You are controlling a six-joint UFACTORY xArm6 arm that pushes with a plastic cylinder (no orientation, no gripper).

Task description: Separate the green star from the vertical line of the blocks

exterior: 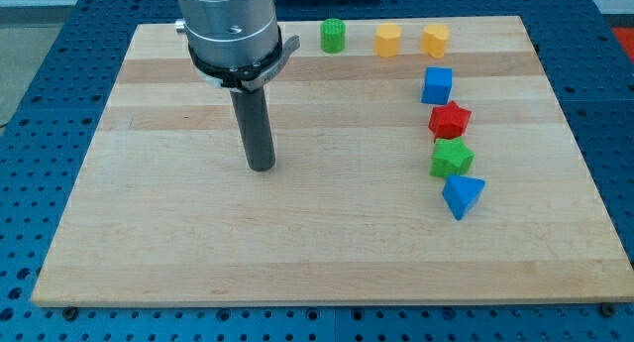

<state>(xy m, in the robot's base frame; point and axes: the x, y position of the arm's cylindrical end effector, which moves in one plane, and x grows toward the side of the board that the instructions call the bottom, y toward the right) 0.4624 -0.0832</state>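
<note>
A green star (452,158) lies on the wooden board (198,243) at the view's right, third in a vertical line of blocks. Above it are a red star (450,118) and a blue cube (437,85). Below it is a blue triangle (462,195). The green star touches the red star and the blue triangle. My tip (262,167) rests on the board left of centre, far to the left of the green star and touching no block.
Along the board's top edge stand a green cylinder (333,35), a yellow hexagon block (387,41) and a yellow block (434,40). The arm's grey body (228,25) rises above the rod at the view's top.
</note>
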